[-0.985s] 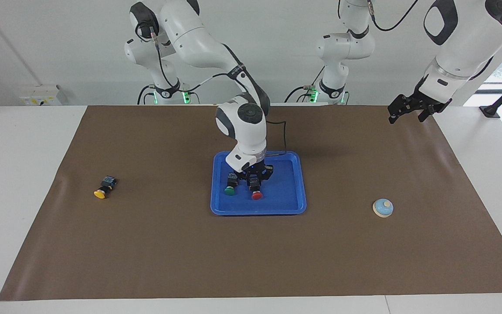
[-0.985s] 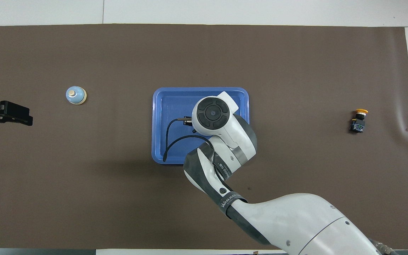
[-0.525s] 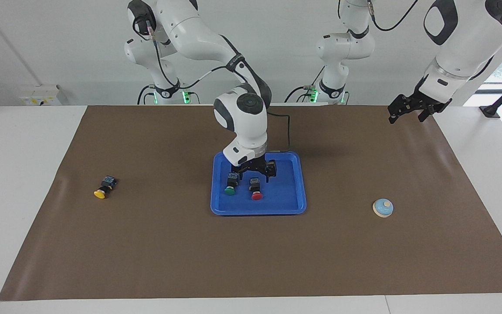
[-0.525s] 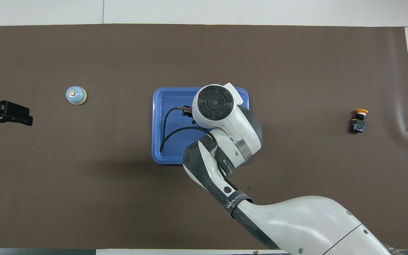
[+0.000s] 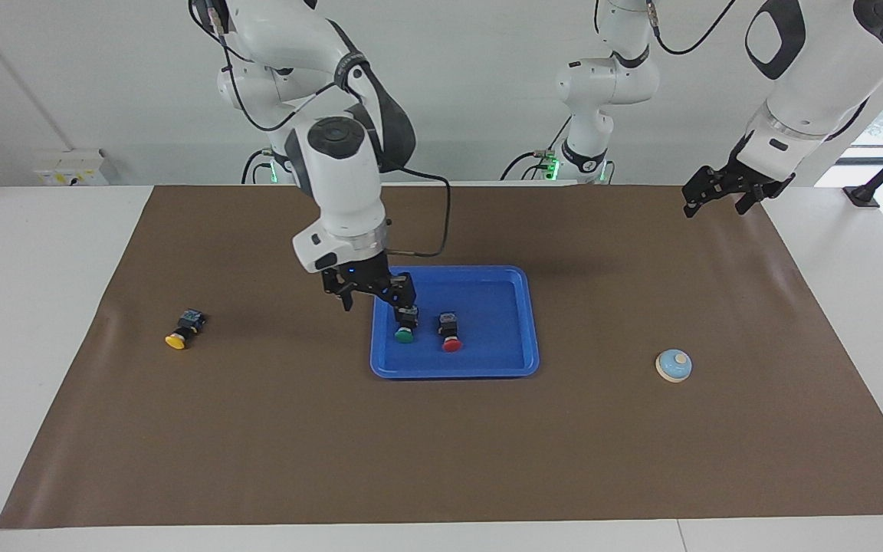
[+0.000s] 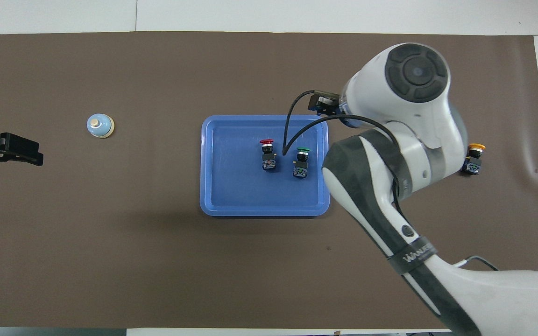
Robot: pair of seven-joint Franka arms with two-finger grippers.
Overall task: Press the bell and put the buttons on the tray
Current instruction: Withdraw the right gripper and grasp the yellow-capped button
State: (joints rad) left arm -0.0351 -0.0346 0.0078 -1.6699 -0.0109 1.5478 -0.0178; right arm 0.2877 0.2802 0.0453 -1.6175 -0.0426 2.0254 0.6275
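Red button (image 5: 451,333) and green button (image 5: 405,325) lie side by side in the blue tray (image 5: 503,363); the yellow button (image 5: 183,330) sits on the mat toward the right arm's end. Right gripper (image 5: 371,295) hovers over the tray's edge, fingers spread, empty. Left gripper (image 5: 723,192) waits, fingers apart, with the bell (image 5: 674,365) at its end.

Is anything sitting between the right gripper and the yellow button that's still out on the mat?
Nothing visible. The right gripper hangs open over the tray's rim at the right arm's end, beside the green button. From there to the yellow button, only bare brown mat shows. The red button and bell lie the other way.
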